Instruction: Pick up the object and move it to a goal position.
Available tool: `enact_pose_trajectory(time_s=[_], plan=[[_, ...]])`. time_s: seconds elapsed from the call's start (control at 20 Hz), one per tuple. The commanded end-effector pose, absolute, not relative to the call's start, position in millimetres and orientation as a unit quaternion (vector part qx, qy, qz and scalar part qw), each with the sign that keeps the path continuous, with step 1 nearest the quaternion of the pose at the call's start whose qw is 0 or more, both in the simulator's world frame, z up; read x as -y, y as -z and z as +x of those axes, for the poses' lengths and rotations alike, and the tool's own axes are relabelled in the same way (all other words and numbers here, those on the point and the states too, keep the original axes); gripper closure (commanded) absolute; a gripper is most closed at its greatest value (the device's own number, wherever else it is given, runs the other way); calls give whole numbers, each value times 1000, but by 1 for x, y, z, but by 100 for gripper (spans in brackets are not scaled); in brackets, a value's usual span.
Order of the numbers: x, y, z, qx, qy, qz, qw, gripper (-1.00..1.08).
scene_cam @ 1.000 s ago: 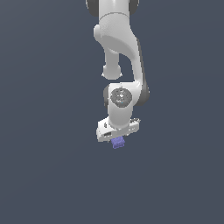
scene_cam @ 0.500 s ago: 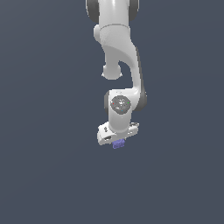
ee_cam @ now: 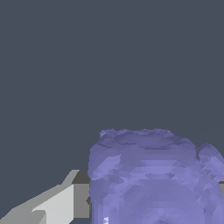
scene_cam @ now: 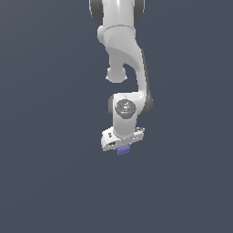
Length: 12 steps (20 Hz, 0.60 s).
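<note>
Exterior view first: the white arm [scene_cam: 123,54] reaches down from the top of the frame, and its pincer [scene_cam: 122,146] hangs at the lower end with the object [scene_cam: 122,150], a small blue-purple block, poking out just beneath the white hand. Nothing but flat grey lies around it, with no surface edge or goal marker that I can make out.

Wrist view: the object [ee_cam: 151,177] looms large and close, a lumpy purple mass with a rounded top, and one pale finger [ee_cam: 59,203] sits right against its side. The other finger is hidden behind the block. By these signs the pincer looks closed onto the object, which seems to be resting on the ground.

Grasping is likely the step in hand. To do it well, keep the squeeze steady, move smoothly without jerks, and avoid tilting the wrist so the block cannot slip.
</note>
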<state>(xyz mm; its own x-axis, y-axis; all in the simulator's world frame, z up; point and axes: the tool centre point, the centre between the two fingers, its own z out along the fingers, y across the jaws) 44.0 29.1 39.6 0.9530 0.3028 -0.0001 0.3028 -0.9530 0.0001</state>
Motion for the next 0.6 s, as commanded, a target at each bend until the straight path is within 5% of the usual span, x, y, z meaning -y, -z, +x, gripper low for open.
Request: enact_pose_trajectory(time_s=[0.0,0.55], plan=[[-29,-40,44,-153,0,988,0,108],[29,-76,48,-153,0,988,0,108]])
